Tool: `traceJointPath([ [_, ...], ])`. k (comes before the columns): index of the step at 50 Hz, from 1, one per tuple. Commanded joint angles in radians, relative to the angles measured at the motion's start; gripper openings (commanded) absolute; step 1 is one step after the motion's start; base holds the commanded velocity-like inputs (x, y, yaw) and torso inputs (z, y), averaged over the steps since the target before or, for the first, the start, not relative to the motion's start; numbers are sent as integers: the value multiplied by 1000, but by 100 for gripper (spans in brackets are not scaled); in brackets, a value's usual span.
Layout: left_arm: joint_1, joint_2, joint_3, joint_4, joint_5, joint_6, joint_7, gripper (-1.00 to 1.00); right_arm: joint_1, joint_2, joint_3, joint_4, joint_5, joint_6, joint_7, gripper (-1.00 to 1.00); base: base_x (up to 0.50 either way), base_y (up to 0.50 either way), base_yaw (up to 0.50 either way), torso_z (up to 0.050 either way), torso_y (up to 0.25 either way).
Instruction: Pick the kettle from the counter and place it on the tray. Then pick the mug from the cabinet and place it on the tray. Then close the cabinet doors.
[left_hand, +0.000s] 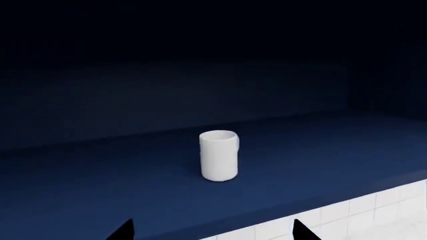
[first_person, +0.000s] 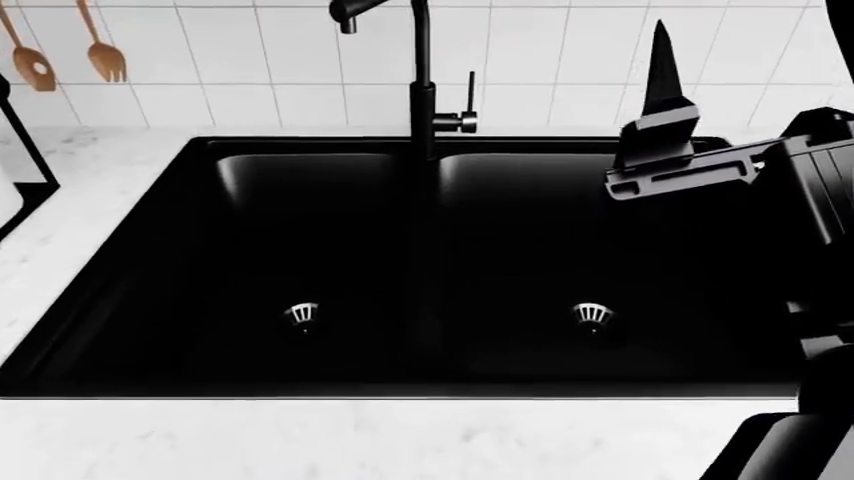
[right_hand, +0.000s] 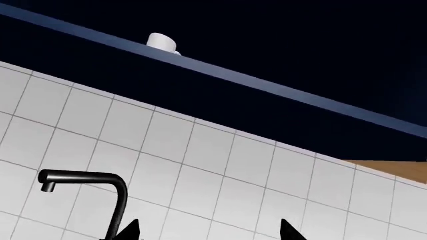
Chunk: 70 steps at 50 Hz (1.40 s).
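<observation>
Clearly the left tool (left_hand: 212, 230) has the line: the mug (left_hand: 219, 155) stands upright on the dark blue cabinet shelf (left_hand: 100, 190), dead ahead between its parted tips. The right tool (right_hand: 210, 231), also spread, hangs well below, by the faucet (right_hand: 87, 192).

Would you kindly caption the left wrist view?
White mug upright on the dark blue cabinet shelf, ahead of the open left gripper.

The mug (left_hand: 219, 155) stands alone on the dark cabinet shelf (left_hand: 100, 180), open floor on every side of it. The left gripper (left_hand: 212, 231) faces it with spread fingertips and nothing between. Below, the faucet (first_person: 422, 70) rises behind the sink (first_person: 400, 260).
</observation>
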Motion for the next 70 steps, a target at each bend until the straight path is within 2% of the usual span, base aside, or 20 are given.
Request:
traceJointPath([
  [1, -2, 1, -16, 16, 18, -13, -4, 100, 183, 26, -102, 77, -78, 104, -78, 100, 47, 0, 0, 0, 0],
  [9, -2, 1, -56, 22, 48, -11, -15, 100, 289, 30, -142, 149, -89, 132, -114, 100, 104, 0, 0, 0, 0],
  [25, -2, 1, -56, 21, -36, 9, -83, 100, 256, 30, -140, 146, -102, 115, -126, 100, 226, 0, 0, 0, 0],
  [44, -2, 1, -46, -8, -14, 20, -62, 100, 230, 17, -133, 151, -86, 93, -113, 100, 137, -179, 0, 0, 1],
  [70, -2, 1, -34, -26, -8, 24, -61, 100, 222, 16, -126, 141, -85, 92, -113, 100, 69, -50, 0, 0, 0],
])
